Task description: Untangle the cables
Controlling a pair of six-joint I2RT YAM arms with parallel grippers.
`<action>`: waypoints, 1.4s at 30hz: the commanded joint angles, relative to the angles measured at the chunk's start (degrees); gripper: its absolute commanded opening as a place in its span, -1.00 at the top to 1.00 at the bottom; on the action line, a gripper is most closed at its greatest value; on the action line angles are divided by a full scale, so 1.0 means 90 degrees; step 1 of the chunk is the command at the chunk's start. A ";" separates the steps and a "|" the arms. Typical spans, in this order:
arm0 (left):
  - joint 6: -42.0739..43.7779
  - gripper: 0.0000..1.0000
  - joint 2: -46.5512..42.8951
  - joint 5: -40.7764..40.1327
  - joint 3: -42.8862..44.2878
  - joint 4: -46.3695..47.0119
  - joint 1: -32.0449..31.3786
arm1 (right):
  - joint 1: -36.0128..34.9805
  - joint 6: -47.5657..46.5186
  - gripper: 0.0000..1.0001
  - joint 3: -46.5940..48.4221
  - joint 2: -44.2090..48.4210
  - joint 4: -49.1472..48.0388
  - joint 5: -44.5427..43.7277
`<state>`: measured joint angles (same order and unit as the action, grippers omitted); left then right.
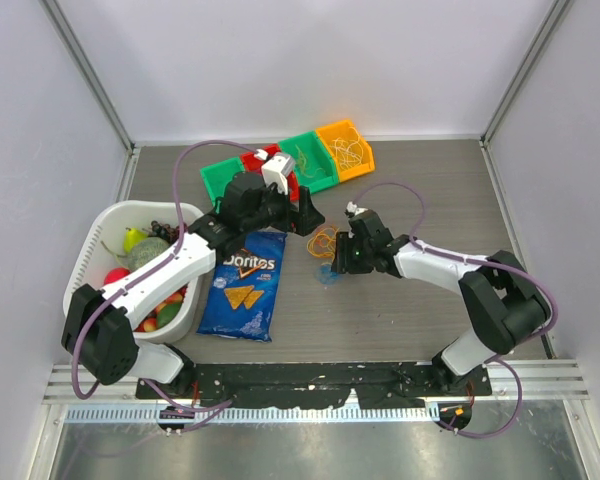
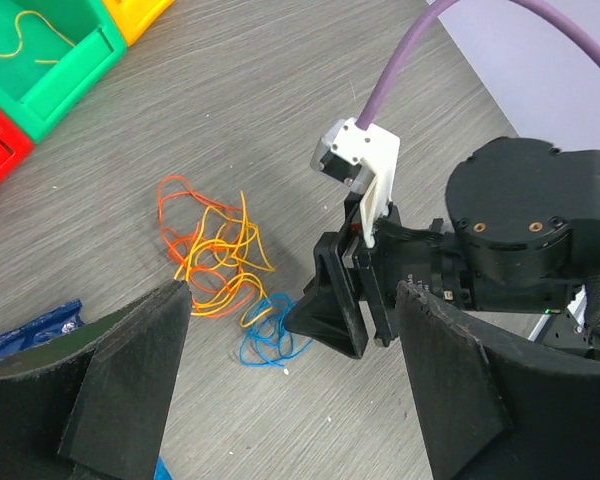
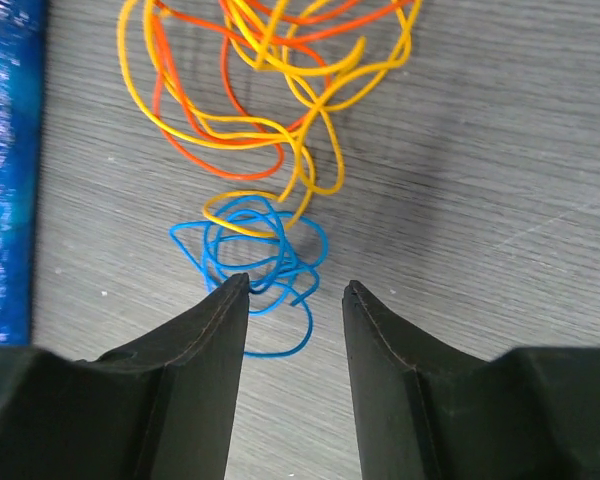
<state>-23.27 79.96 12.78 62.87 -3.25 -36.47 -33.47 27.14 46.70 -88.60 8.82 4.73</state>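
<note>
The cables lie on the table as one small tangle: orange and yellow loops [image 1: 323, 240] with a blue coil [image 1: 327, 275] at the near end. In the right wrist view the blue coil [image 3: 255, 250] lies just ahead of my open right gripper [image 3: 295, 288]. Its left fingertip [image 3: 235, 290] touches the blue loops, and the orange and yellow strands [image 3: 260, 90] spread beyond. My left gripper [image 2: 292, 290] is open and empty, hovering above the tangle [image 2: 215, 255] and the blue coil [image 2: 270, 335]. In the top view the left gripper [image 1: 305, 215] is behind the tangle and the right gripper [image 1: 332, 268] is at the blue coil.
A blue Doritos bag [image 1: 243, 283] lies just left of the tangle, and its edge shows in the right wrist view [image 3: 5, 170]. A white basket [image 1: 98, 235] of fruit stands at the left. Green, red and orange bins [image 1: 320, 160] line the back, some holding strands.
</note>
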 commanded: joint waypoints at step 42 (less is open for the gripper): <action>0.0037 -0.67 -0.1141 0.1412 -0.1077 0.2664 -0.0176 | -0.0451 -0.0262 0.99 0.2740 0.3252 0.1511 -0.0789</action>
<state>-22.94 69.71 22.79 54.11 14.52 -37.58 -37.43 24.56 66.98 -60.27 24.16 -2.66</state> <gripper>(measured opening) 0.801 0.024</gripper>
